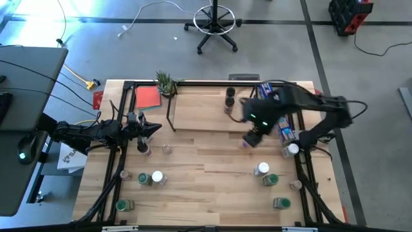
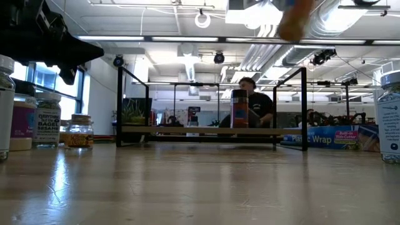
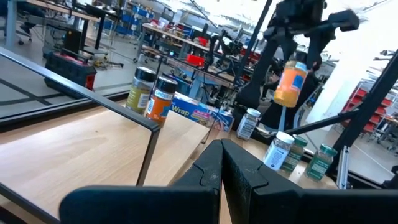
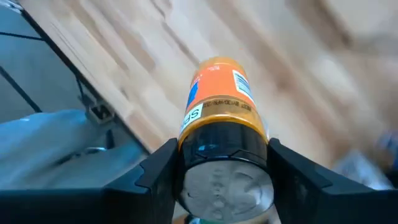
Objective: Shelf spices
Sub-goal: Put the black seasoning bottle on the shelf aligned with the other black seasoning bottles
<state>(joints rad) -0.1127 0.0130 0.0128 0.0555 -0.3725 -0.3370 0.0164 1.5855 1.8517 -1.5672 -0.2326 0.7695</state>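
My right gripper (image 1: 251, 138) hangs above the table's middle, in front of the shelf (image 1: 199, 113), shut on an orange spice jar (image 4: 217, 93) with a dark lid. The same jar (image 3: 290, 84) shows in the air in the left wrist view. Two jars (image 1: 230, 102) stand on the light-wood shelf with its black wire frame. Several other spice jars stand on the table at the left (image 1: 149, 178) and at the right (image 1: 265, 173). My left gripper (image 1: 147, 129) is shut with nothing in it at the table's left edge, pointing level. My right gripper pinches the orange jar at its lid end (image 4: 186, 152) between its two fingers (image 4: 158, 177), one on each side of the dark lid. The fingers come from above, slanting down. The jar hangs below them, bottom down, lifted clear of the table.
A long blue wrap box (image 1: 283, 122) lies at the shelf's right end, under my right arm. A small potted plant (image 1: 166, 82) and a red sheet (image 1: 148, 96) are at the far left. A person (image 2: 253, 100) sits beyond the far edge.
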